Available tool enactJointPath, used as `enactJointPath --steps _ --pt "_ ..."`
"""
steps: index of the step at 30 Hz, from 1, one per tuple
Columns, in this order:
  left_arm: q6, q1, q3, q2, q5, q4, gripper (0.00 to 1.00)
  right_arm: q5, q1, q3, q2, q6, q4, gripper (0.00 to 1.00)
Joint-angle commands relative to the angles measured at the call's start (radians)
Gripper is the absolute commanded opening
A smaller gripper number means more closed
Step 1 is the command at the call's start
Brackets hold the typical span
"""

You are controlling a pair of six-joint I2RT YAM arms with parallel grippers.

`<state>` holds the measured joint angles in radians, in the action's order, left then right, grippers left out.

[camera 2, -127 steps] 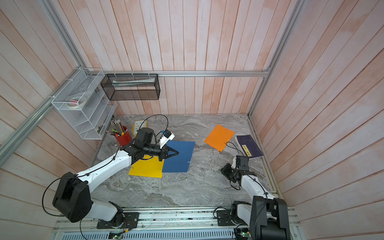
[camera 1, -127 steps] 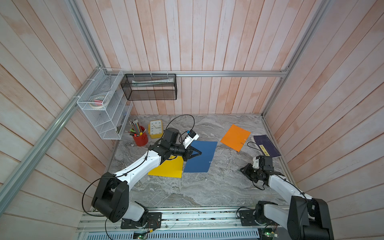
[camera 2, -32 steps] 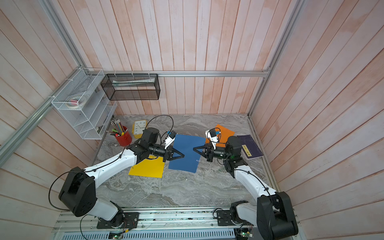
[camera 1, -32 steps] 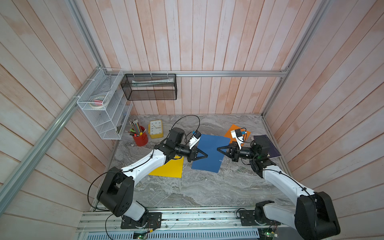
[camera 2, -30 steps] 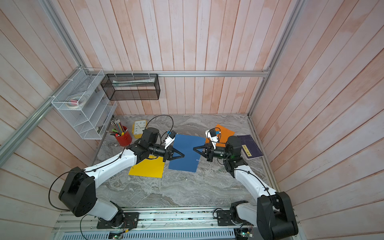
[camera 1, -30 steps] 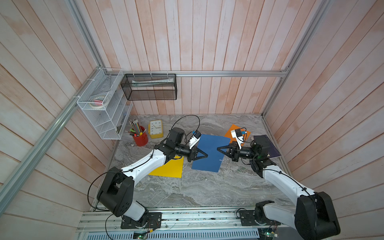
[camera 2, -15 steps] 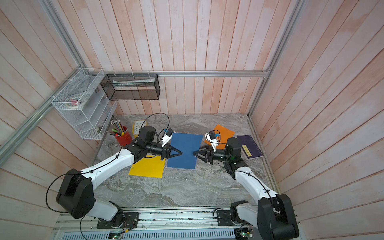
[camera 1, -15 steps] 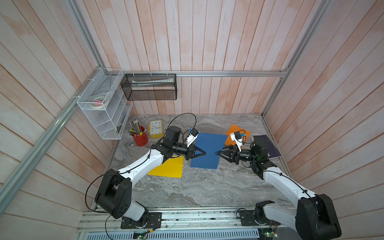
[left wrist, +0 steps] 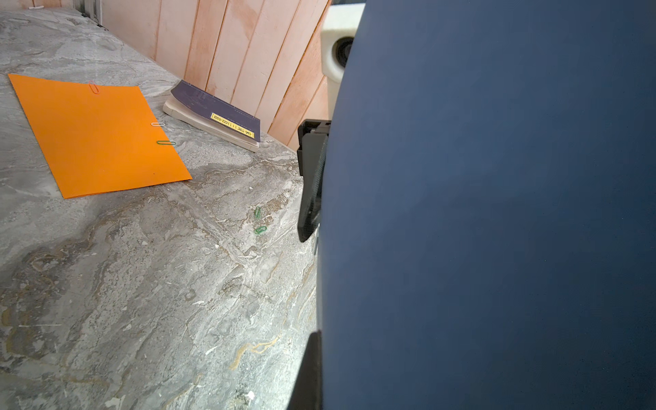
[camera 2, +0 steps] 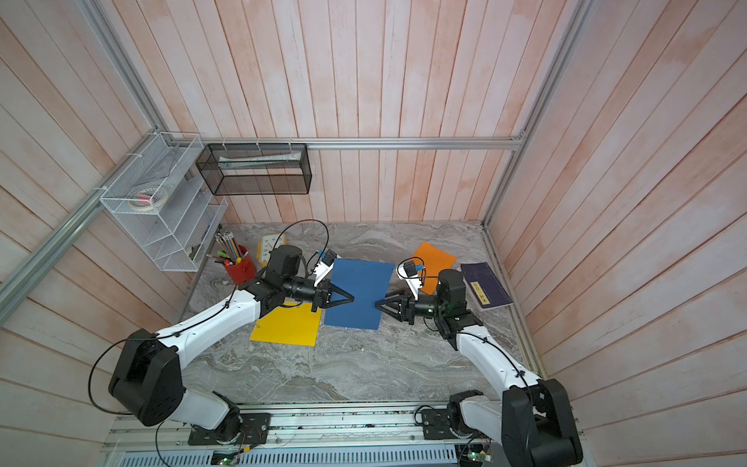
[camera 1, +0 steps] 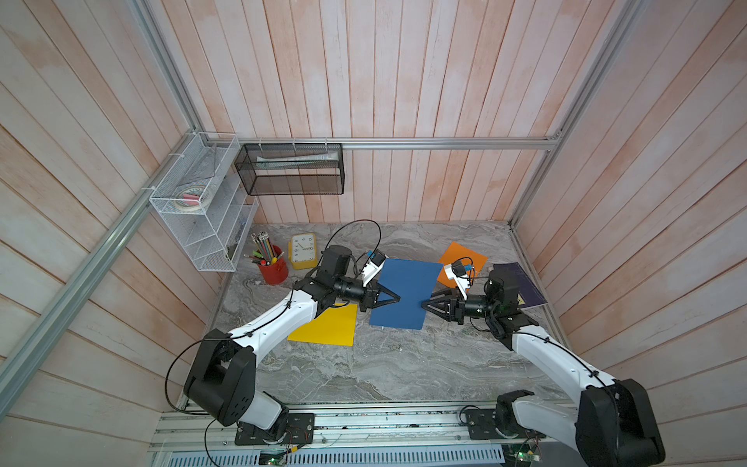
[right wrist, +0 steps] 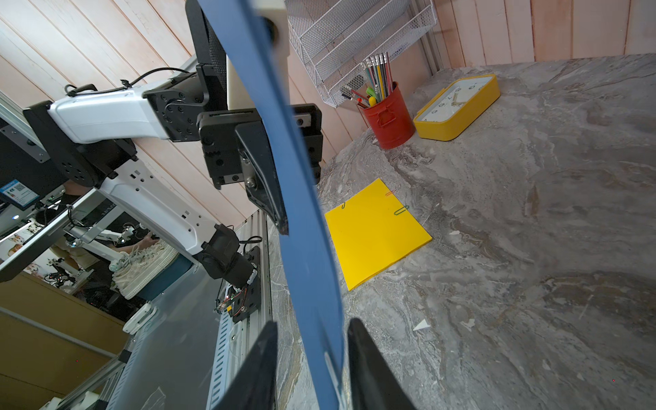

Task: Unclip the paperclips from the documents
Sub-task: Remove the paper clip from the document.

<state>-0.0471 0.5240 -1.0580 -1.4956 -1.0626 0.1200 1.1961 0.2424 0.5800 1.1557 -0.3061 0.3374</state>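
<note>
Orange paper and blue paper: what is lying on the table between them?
Two loose green paperclips lie on the marble table between the orange paper and the blue paper, clipped to neither. The left wrist view shows them.

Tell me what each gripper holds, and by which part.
The left gripper is shut on the blue sheet, at the middle of one long edge. The right gripper has jaws apart astride the opposite edge, not clamping it.

Light soft, even, from overhead — faint shadows on the table (camera 1: 384, 364) in both top views. Walls (camera 1: 364, 81) bow at frame edges. Wrist views: near blue sheet (right wrist: 312, 269) blurred, table sharp.
</note>
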Motion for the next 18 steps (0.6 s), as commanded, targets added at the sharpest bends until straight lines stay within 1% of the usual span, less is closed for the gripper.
enactJointPath --steps 1,5,8,18 --pt "0.021 -0.005 0.011 0.026 -0.008 0.015 0.0 0.02 0.007 -0.009 0.002 0.017 -0.026 0.29" --pt "0.026 -0.008 0.015 0.029 -0.005 0.016 0.0 0.02 0.006 -0.012 0.002 0.021 -0.031 0.21" --pt "0.029 -0.009 0.014 0.031 -0.003 0.021 0.0 0.021 0.007 -0.011 0.002 0.024 -0.036 0.17" --pt "0.038 -0.014 0.021 0.034 0.005 0.029 0.0 0.017 0.006 -0.011 0.001 0.019 -0.032 0.14"
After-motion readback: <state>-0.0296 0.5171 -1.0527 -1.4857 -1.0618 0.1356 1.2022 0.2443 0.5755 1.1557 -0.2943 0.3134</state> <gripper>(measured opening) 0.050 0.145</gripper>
